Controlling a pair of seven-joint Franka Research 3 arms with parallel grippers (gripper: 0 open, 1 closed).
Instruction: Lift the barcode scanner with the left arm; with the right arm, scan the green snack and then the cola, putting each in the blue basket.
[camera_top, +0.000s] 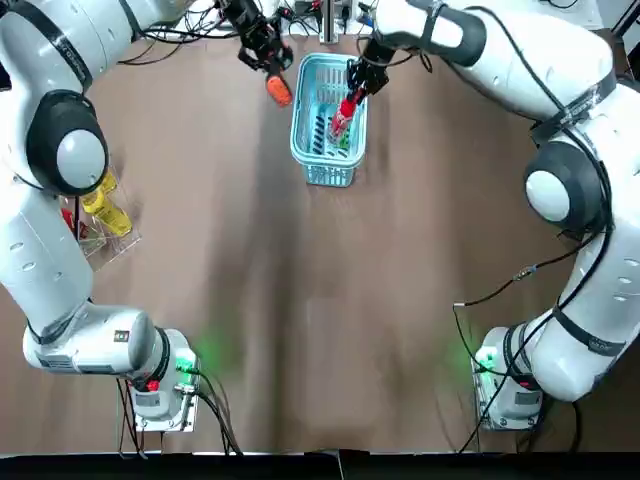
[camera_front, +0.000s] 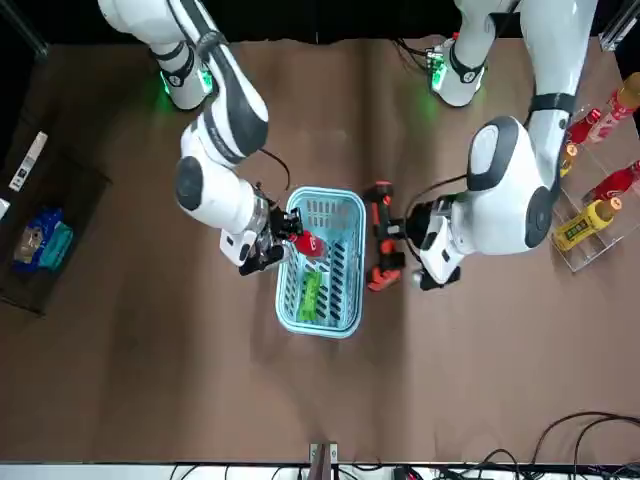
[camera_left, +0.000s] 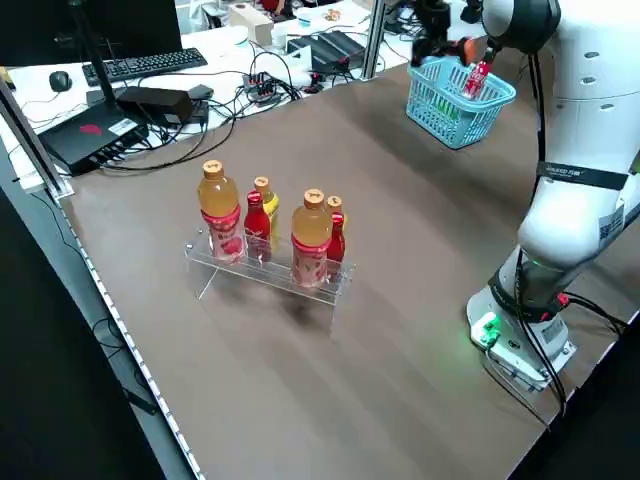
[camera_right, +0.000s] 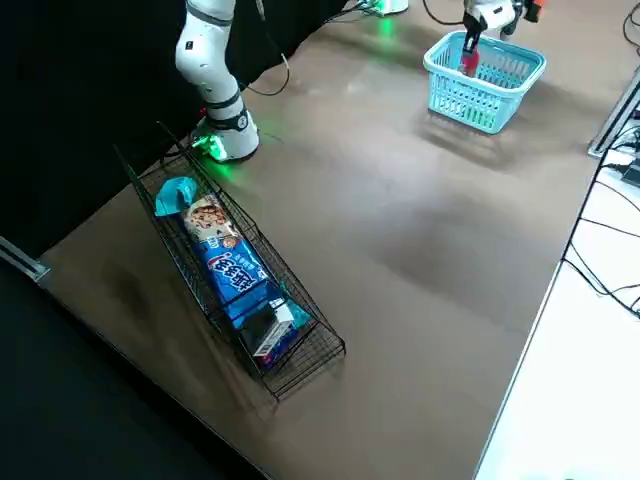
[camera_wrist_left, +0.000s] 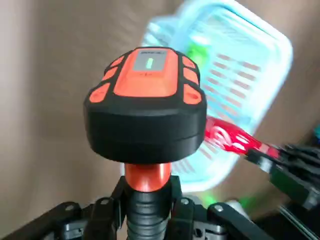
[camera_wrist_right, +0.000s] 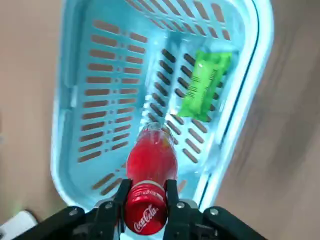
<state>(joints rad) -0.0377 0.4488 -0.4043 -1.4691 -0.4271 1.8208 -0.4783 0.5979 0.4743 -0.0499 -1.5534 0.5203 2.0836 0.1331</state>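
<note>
My right gripper (camera_top: 357, 88) is shut on the red cap of the cola bottle (camera_wrist_right: 150, 165) and holds it over the blue basket (camera_top: 305, 150), bottom end pointing down into it. On the basket floor lies the green snack (camera_wrist_right: 202, 85). The orange and black barcode scanner (camera_wrist_left: 145, 107) is up off the table, my left gripper (camera_top: 258, 47) shut on its handle, just left of the basket in the top view. From the front, the scanner (camera_front: 381, 240) hangs right of the basket and the cola (camera_front: 308, 243) over the basket's upper left part.
A clear rack of drink bottles (camera_top: 100, 215) stands at the table's left side. A black wire basket with snack packs (camera_right: 235, 275) sits off the right side. Cables and desk gear (camera_left: 150, 90) lie beyond the far edge.
</note>
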